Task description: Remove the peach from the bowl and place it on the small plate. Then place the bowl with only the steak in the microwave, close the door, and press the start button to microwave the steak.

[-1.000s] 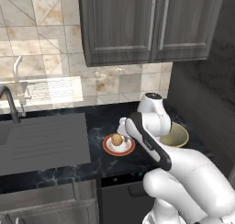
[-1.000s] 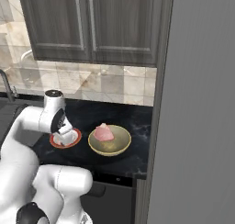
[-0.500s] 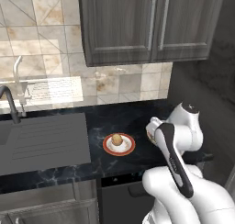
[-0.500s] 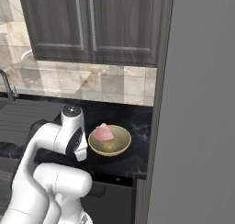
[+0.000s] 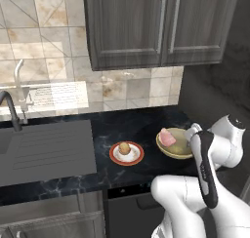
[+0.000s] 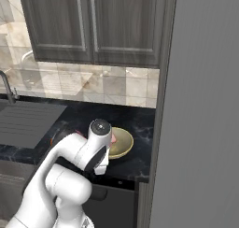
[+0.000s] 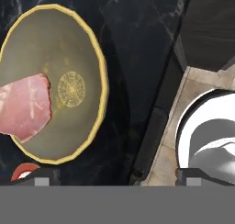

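Left base cam: the peach [image 5: 124, 148] sits on the small plate [image 5: 126, 153], with the bowl [image 5: 175, 144] and steak [image 5: 167, 137] just beside it on the counter [image 5: 122, 129]. Right base cam: arm mostly blocks the bowl [image 6: 120, 142]. Hand cam: gripper [image 7: 114, 176] looks spread wide, empty, I think, beside the bowl [image 7: 73, 87].

I count one peach [image 5: 124, 148], one small plate [image 5: 126, 153], one bowl [image 5: 176, 145] and one steak [image 5: 167, 137] on one counter [image 5: 127, 129]. I also see one sink [image 5: 44, 151], one faucet [image 5: 10, 110] and two cabinet doors [image 5: 128, 27].
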You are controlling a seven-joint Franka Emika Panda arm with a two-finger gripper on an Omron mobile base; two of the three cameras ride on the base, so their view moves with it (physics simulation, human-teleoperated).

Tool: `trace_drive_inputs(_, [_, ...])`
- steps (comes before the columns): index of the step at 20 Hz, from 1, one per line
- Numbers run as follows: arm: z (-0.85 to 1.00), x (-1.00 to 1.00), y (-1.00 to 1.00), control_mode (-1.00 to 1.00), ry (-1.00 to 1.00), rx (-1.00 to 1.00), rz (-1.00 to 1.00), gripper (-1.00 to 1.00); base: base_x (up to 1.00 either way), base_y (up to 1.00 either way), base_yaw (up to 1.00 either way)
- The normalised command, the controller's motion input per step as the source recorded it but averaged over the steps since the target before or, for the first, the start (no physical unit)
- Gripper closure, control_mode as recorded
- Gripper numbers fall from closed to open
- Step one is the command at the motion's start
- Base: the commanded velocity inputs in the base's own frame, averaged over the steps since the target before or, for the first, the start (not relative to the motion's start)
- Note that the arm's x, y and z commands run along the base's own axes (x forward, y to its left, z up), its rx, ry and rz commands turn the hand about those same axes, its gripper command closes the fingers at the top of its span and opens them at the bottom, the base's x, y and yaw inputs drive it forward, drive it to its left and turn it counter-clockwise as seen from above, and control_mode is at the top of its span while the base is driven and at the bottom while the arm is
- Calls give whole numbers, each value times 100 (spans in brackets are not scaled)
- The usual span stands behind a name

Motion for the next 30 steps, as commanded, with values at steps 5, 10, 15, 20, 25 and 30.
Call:
trace_drive_inputs(5, [-5, 0, -31, -100, 0, 1, -20, -100, 0, 0, 0])
trace_drive_inputs(10, [-2, 26, 0, -100, 0, 0, -6, -100, 0, 0, 0])
trace_drive_inputs(15, [-12, 47, -11, -100, 1, 0, 4, -100, 0, 0, 0])
trace_drive_inputs(20, [-19, 42, -12, -100, 1, 0, 7, -100, 0, 0, 0])
trace_drive_inputs(25, [-30, 30, -6, -100, 3, 0, 7, -100, 0, 0, 0])
trace_drive_inputs(30, [-42, 8, 0, -100, 1, 0, 6, -100, 0, 0, 0])
